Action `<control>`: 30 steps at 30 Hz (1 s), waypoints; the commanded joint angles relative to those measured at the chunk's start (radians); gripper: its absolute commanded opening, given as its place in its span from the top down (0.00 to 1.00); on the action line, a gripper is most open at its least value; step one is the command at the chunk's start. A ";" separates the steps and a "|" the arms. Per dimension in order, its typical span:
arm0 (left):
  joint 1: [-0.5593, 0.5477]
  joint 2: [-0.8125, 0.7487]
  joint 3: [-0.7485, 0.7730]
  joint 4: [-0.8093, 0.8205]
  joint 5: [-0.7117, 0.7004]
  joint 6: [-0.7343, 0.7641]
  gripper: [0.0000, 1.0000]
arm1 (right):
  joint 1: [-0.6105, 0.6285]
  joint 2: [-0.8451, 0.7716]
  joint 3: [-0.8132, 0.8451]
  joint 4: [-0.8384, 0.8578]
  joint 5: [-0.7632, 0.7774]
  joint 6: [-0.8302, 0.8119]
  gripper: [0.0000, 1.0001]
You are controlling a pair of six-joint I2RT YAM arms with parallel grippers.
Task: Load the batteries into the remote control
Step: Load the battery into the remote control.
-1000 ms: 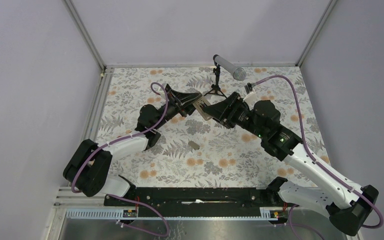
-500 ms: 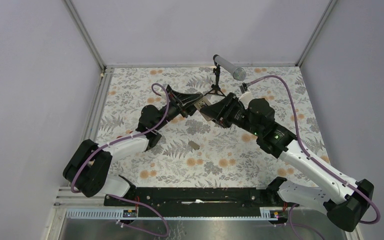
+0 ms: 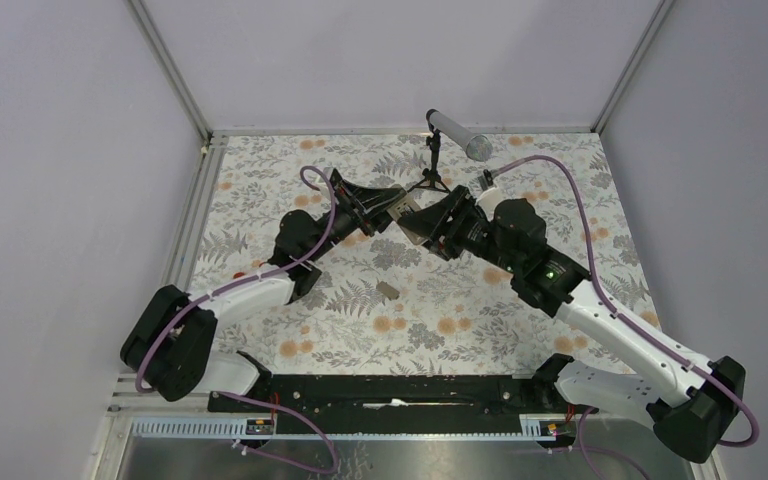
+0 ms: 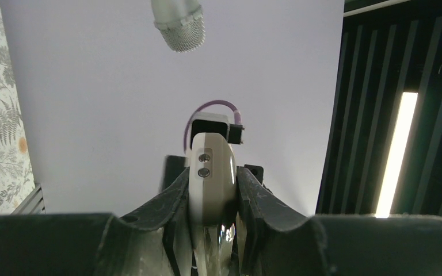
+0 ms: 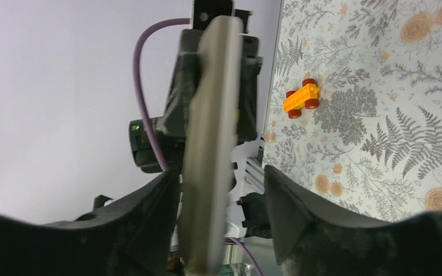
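Floral-print tabletop point(image 3: 260, 180), plain lilac walls point(image 3: 380, 60) on three sides. Microphone point(image 3: 457, 134) on a small black tripod point(image 3: 430, 182) stands near the far edge, mesh head pointing right. Small flat grey cover piece point(image 3: 388, 291) lies on the tabletop well nearer than the microphone, slightly to its left. Orange toy car point(image 5: 301, 98) with red wheels sits on the tabletop. It shows only in part in the top external view, to the left of and nearer than the microphone.

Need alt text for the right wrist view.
The remote control, seen edge-on, stands between the spread fingers of the right end effector, close to one and clear of the other. The left end effector holds its far end; an orange toy car sits on the floral table.
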 commanded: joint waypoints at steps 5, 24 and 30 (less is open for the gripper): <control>-0.005 -0.078 0.003 0.043 0.021 0.073 1.00 | 0.001 -0.046 -0.017 0.109 -0.007 -0.094 0.09; 0.042 -0.091 0.065 -0.072 0.233 0.277 1.00 | 0.002 -0.078 -0.027 0.019 -0.078 -0.208 0.48; 0.042 -0.097 0.101 -0.163 0.261 0.326 1.00 | 0.001 -0.038 0.012 -0.072 -0.092 -0.269 0.57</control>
